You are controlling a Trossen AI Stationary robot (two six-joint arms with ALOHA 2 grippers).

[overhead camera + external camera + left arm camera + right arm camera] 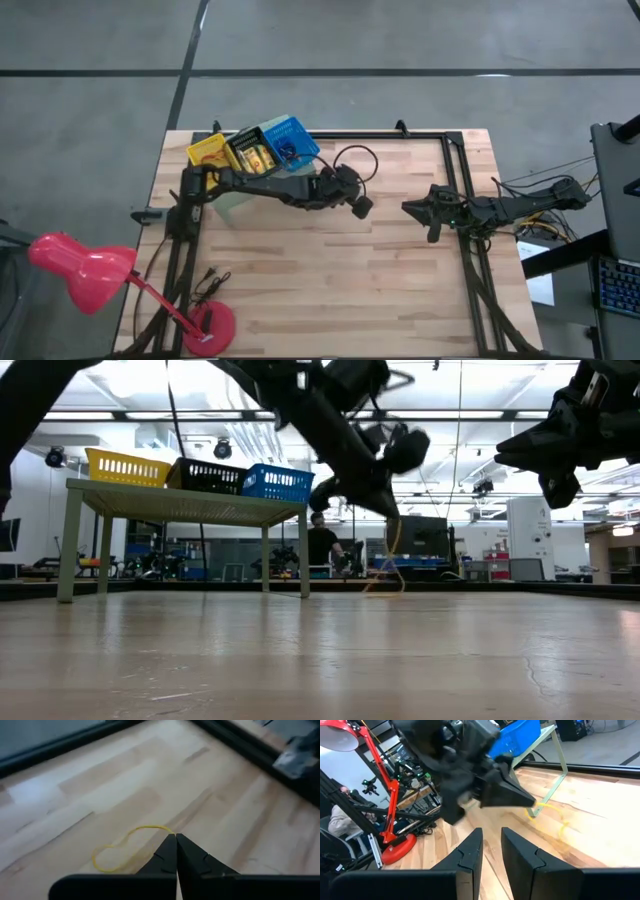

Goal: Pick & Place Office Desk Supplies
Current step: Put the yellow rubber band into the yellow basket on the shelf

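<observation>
Pinching a yellow rubber band (120,851) above the table (330,280), the left hand (176,837) faces the narrowly parted, empty right hand (491,840).

Thin yellow rubber band (131,847) dangling, pinched above tabletop

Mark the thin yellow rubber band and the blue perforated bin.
thin yellow rubber band (117,851), left wrist view, middle of its loop
blue perforated bin (277,483), low view, front wall
</observation>
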